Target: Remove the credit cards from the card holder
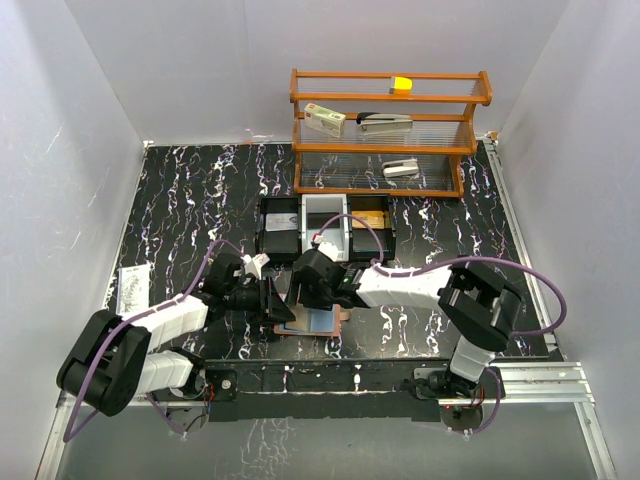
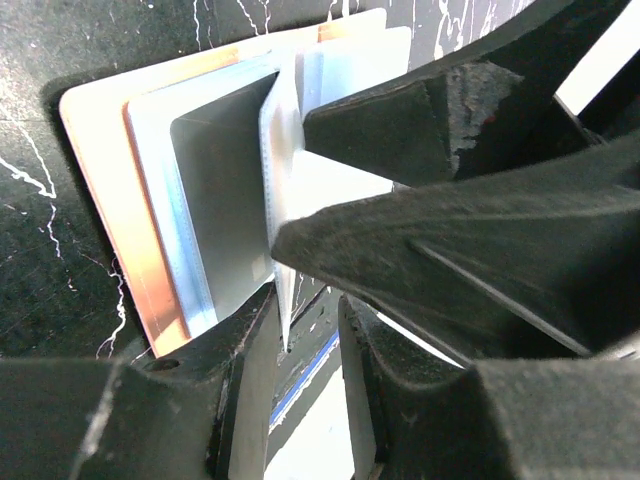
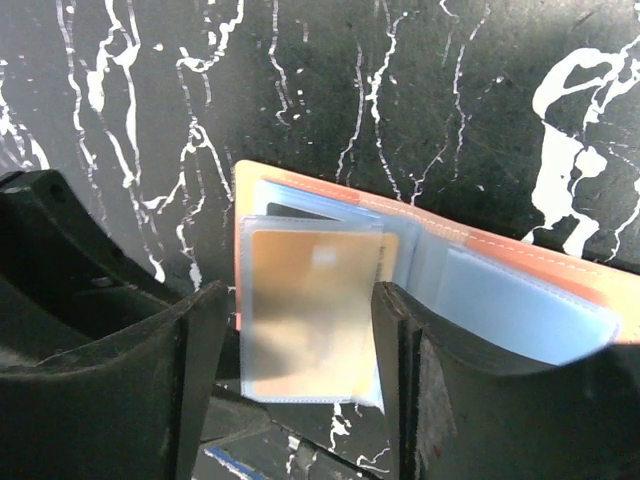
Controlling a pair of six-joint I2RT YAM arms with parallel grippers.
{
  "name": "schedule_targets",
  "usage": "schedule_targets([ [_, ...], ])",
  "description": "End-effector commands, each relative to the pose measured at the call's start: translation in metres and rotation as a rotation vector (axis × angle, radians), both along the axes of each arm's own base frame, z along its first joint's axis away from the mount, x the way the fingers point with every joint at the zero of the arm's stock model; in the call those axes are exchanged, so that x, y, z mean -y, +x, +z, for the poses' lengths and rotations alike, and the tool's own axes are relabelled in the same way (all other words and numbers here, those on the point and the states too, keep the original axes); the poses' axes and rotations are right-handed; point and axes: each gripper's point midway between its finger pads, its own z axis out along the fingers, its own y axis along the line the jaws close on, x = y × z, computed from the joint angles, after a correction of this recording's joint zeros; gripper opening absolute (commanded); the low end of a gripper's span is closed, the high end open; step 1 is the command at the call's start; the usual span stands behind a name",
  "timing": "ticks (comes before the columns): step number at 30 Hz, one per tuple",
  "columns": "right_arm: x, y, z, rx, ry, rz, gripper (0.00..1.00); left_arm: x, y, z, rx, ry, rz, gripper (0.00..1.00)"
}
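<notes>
Left side first. My left tool [image 2: 307, 322] is in at the card holder [image 2: 100, 190] with its jaws narrow. There's a gap showing, and a clear sleeve [image 2: 275, 190] stands upright with its lower edge running down into that gap. As far as I can see it's not clamped on anything.

The holder lies open on the worktop [image 1: 200, 200], close to the near edge, in front of the trays [image 1: 278, 240] and between both tools.

My right tool [image 3: 300, 300] is set wide around a sleeved gold card [image 3: 315, 270] that fills the gap. I honestly can't tell if it's squeezing the card or just framing it.

What worries me:
- The holder looks light and nothing is pinning it flat, so a pull could lift or drag the whole thing instead of freeing the card.
- The right tool may have plastic rather than card, and that flimsy leaf could buckle or tear.
- The two tools are packed almost against each other over the holder, so any sideways move risks a knock.

For room, the left of the worktop is open out to a paper packet [image 1: 133, 287]. The near edge is just beside the holder, so I wouldn't drag it toward me. The trays block the way behind it, and the right side has plenty of bare worktop.
</notes>
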Motion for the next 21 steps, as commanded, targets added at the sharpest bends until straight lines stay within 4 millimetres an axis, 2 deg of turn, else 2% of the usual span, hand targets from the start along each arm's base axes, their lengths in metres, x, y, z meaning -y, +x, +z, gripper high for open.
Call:
schedule_targets([
  [1,-0.007,0.008,0.039,0.065,0.084,-0.003,0.61,0.005,0.004,0.012,0.034,-0.030,-0.018,0.29],
  [6,0.012,0.015,0.043,0.089,0.044,-0.053,0.67,0.008,0.005,0.013,0.026,-0.036,-0.037,0.29],
  [14,0.051,0.020,0.041,0.100,-0.001,-0.155,0.69,0.011,0.009,0.015,0.031,-0.042,-0.039,0.31],
  [21,0.070,0.021,0.047,0.104,0.029,-0.209,0.71,0.019,0.013,0.018,0.036,-0.056,-0.036,0.34],
])
